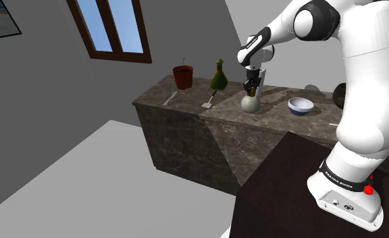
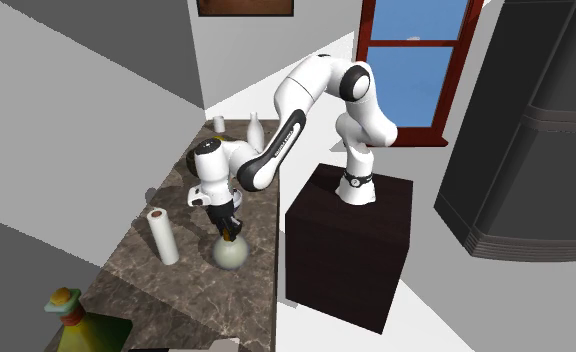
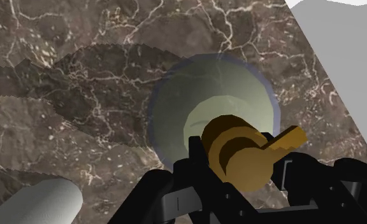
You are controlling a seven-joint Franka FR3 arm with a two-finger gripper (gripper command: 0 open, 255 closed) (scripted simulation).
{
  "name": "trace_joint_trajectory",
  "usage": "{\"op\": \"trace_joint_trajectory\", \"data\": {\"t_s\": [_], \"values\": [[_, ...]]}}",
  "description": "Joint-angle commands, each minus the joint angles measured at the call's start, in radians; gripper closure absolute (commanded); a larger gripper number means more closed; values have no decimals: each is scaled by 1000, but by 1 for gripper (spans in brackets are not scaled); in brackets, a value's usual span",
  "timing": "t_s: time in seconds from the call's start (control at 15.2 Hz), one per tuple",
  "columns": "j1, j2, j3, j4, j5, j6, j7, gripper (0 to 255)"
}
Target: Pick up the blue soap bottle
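The gripper [image 1: 252,86] sits over the golden pump [image 3: 236,153] of the pale round soap bottle [image 1: 251,104] on the marble counter [image 1: 220,115]; we cannot tell if it grips. Lifted by that narrow pump, we judge the bottle may swing or slip.

A dark stone counter [image 1: 274,116] carries a pale bowl [image 1: 300,105], a red pot [image 1: 183,76] and a green flask [image 1: 219,78].

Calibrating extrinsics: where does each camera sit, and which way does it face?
Shoulder: beside and behind the stand, looking down over the counter; arm and hand show.
Second exterior: beyond the counter's end, facing back toward the stand; whole arm shows.
Wrist: on the hand, looking down onto the soap bottle; hand shows.
All share soap bottle, counter.
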Motion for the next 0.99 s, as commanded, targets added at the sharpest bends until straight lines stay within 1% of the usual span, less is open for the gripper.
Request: {"op": "trace_joint_trajectory", "data": {"t_s": [0.0, 0.2, 0.92], "values": [[0, 0, 0, 0, 0, 0, 0, 255], [0, -1, 0, -2, 0, 1, 0, 255], [10, -82, -13, 33, -23, -114, 9, 255]]}}
